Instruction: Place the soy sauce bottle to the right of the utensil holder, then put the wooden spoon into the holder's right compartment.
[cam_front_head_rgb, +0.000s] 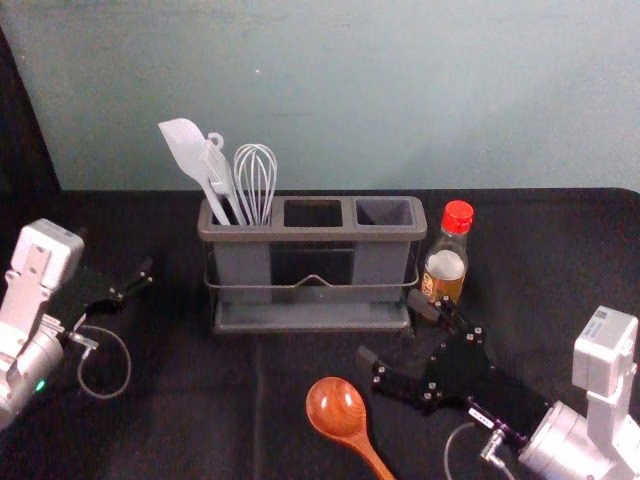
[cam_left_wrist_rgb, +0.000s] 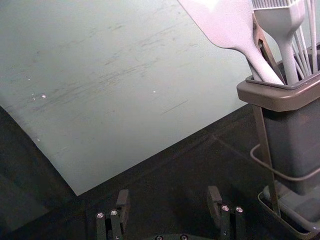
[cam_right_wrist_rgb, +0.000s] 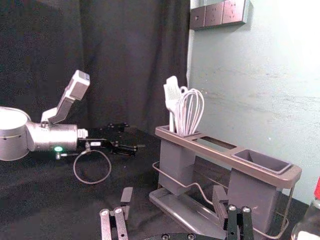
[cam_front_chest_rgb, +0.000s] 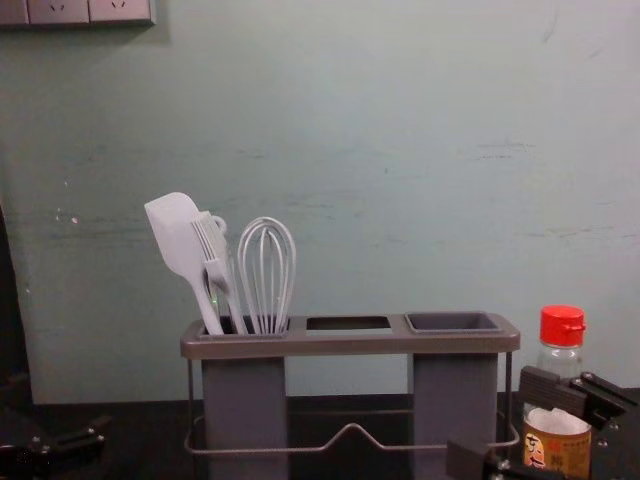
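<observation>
Right gripper (cam_front_head_rgb: 396, 332) wide near bottle (cam_front_head_rgb: 446, 264), left gripper (cam_front_head_rgb: 116, 253) wide left of holder (cam_front_head_rgb: 312, 235), black cloth (cam_front_head_rgb: 200, 410), pale wall (cam_front_head_rgb: 400, 100)

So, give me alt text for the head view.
A grey utensil holder, with pale utensils in its left compartment, stands on black cloth, a red-capped soy sauce bottle at its right. The open right gripper is near the bottle, and a wooden spoon lies in front of the holder. The left arm is at the left edge.
</observation>
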